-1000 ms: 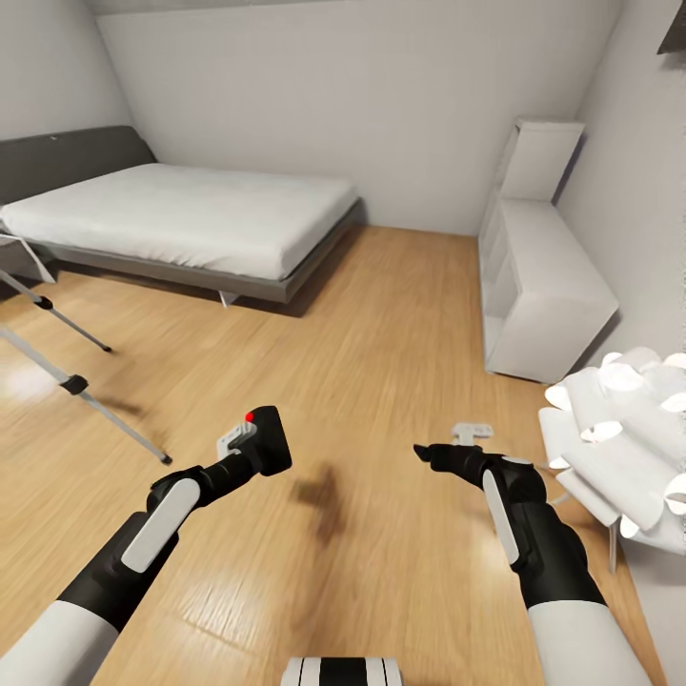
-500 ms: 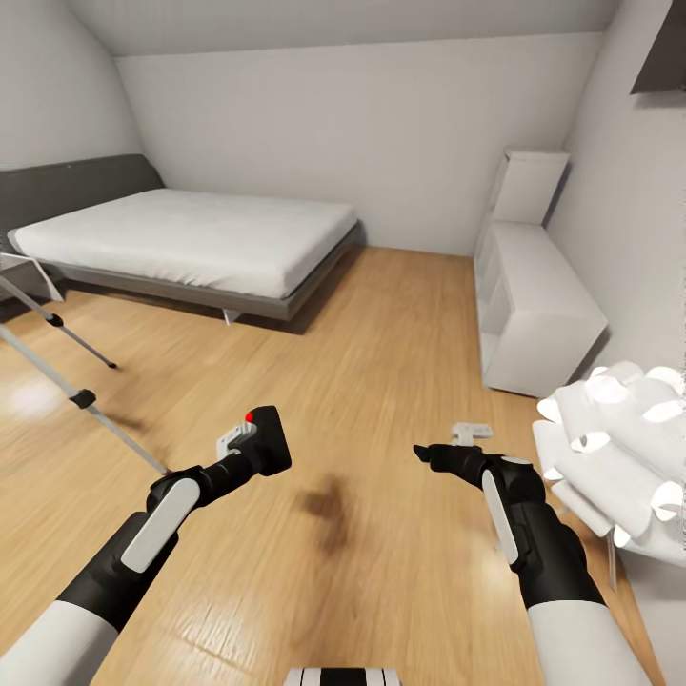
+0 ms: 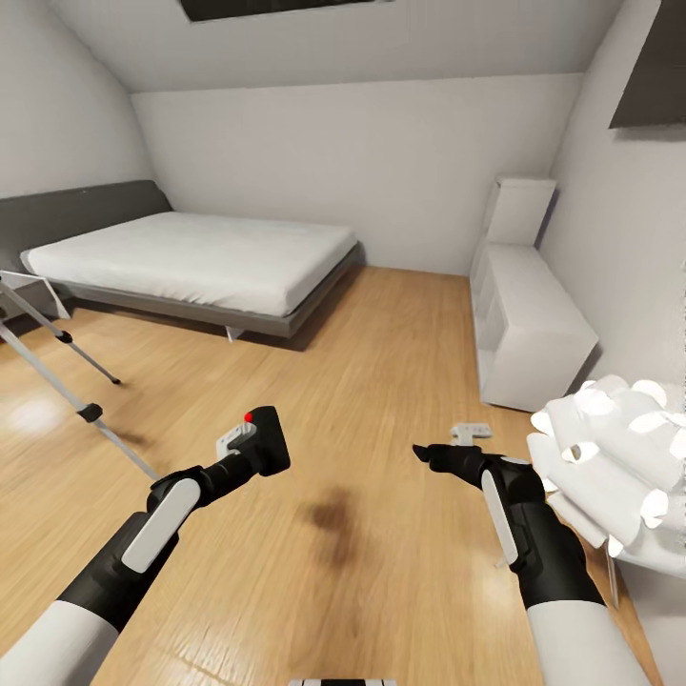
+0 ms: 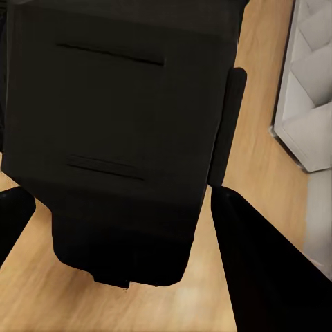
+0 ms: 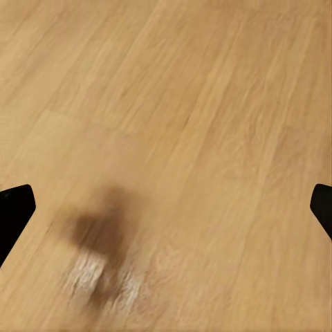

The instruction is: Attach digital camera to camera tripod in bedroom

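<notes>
A: So, where is the digital camera (image 3: 264, 440)?

B: Clamped in the left tool (image 3: 250, 454), held out over the wood floor (image 3: 381, 381) in front of the robot, red button up. In the left wrist view its black body (image 4: 117, 131) sits between the two dark fingers, one on each side. Carried high like that, it is probably being kept off the floor during travel.

A: And the camera tripod (image 3: 57, 381)?

B: To the left of the camera, beyond the left arm, near the head end of the bed (image 3: 200, 257). What I can see there is silver legs with black joints; they slant down to the floor. The head is cut off by the frame edge, so I cannot say how the mount faces.

A: The right tool (image 3: 429, 454)?

B: Well to the right of the camera, at about the same height, fingers spread apart and holding nothing. The right wrist view has just its two dark fingertips (image 5: 14, 211) at the edges, bare floor between. I'd guess it is kept free to steady the tripod later.

A: What else is near?

B: A white cabinet (image 3: 524, 324) far right of the camera along the wall, and a white petal-like lamp (image 3: 619, 457) just beside the right arm.
</notes>
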You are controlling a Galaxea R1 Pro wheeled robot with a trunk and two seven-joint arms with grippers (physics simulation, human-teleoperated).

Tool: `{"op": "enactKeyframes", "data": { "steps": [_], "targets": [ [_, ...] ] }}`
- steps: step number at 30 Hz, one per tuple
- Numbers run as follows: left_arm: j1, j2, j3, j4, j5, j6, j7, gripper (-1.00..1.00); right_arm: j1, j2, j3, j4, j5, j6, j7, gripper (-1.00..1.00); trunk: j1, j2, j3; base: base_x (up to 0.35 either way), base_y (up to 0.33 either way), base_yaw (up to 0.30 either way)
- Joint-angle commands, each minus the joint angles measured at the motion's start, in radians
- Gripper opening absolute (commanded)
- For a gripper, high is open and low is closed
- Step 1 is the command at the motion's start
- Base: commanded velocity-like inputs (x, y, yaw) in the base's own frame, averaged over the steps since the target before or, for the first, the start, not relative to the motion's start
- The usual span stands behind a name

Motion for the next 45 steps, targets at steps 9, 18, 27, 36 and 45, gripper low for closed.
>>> {"op": "enactKeyframes", "data": {
  "steps": [9,18,27,36,45],
  "targets": [
    [-0.001,0.001,-0.002,-0.002,0.002,-0.001,0.041,-1.0,-0.001,0.002,-0.003,0.0,0.002,0.003,0.005,1.0,-0.004,0.002,0.034,0.0,0.0,0.0],
    [-0.001,-0.022,-0.008,-0.006,0.002,0.0,0.164,-1.0,-0.001,0.002,-0.003,0.0,0.001,0.003,0.005,1.0,-0.008,0.004,0.069,0.0,0.0,0.0],
    [-0.001,-0.051,-0.017,-0.012,-0.012,0.001,0.188,-1.0,-0.001,0.0,-0.003,0.0,0.002,0.004,0.005,1.0,-0.012,0.006,0.104,0.0,0.0,0.0],
    [-0.001,-0.058,-0.028,-0.015,-0.061,0.0,0.192,-1.0,-0.001,-0.001,-0.003,0.0,0.002,0.005,0.006,1.0,-0.016,0.008,0.138,0.0,0.0,0.0],
    [-0.001,-0.059,-0.028,-0.013,-0.064,-0.001,0.193,-1.0,-0.001,0.006,0.001,0.006,0.001,0.005,0.007,1.0,-0.02,0.01,0.173,0.0,0.0,0.0]
  ]
}}
